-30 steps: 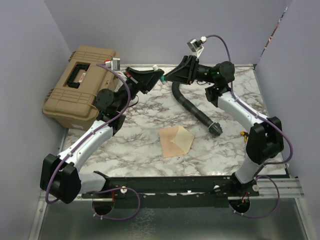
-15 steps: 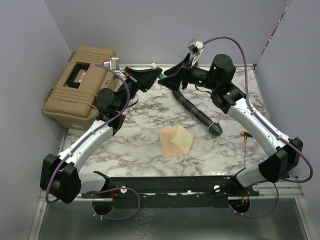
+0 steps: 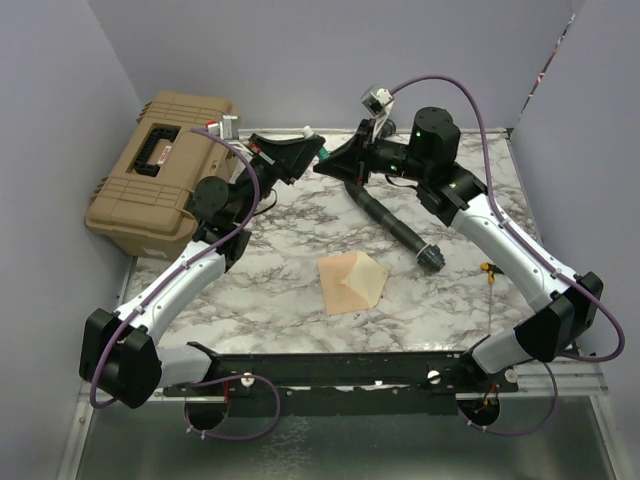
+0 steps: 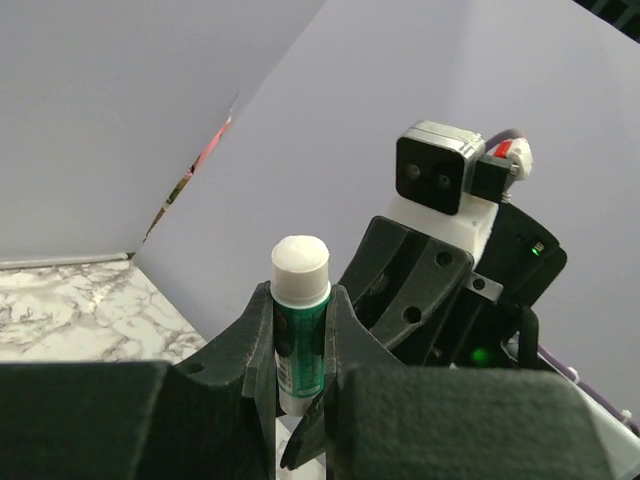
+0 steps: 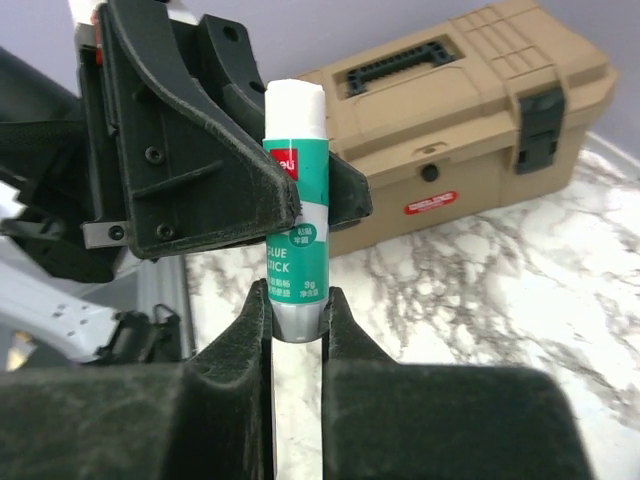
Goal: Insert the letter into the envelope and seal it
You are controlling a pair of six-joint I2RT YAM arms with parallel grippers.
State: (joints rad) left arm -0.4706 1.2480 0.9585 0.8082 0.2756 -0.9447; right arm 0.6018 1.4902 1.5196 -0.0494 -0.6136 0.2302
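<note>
A green glue stick [image 5: 295, 250] with a white cap is held in the air at the back of the table, also seen in the left wrist view [image 4: 300, 320]. My left gripper [image 4: 300, 345] is shut on its green body, and in the top view it [image 3: 315, 152] sits at back centre. My right gripper [image 5: 296, 305] is shut on the stick's grey bottom end and meets the left one from the right [image 3: 330, 165]. The envelope [image 3: 352, 282] lies flat mid-table, its pale triangular flap open to the right. No separate letter shows.
A tan tool case [image 3: 160, 170] stands at the back left, also in the right wrist view [image 5: 470, 130]. A black ribbed hose [image 3: 396, 222] lies diagonally right of centre. A small yellow item [image 3: 487, 268] lies near the right edge. Grey walls enclose the table.
The right arm has turned its gripper beside the left gripper, closing round the glue stick's bottom end. The left arm and the envelope have not moved.
</note>
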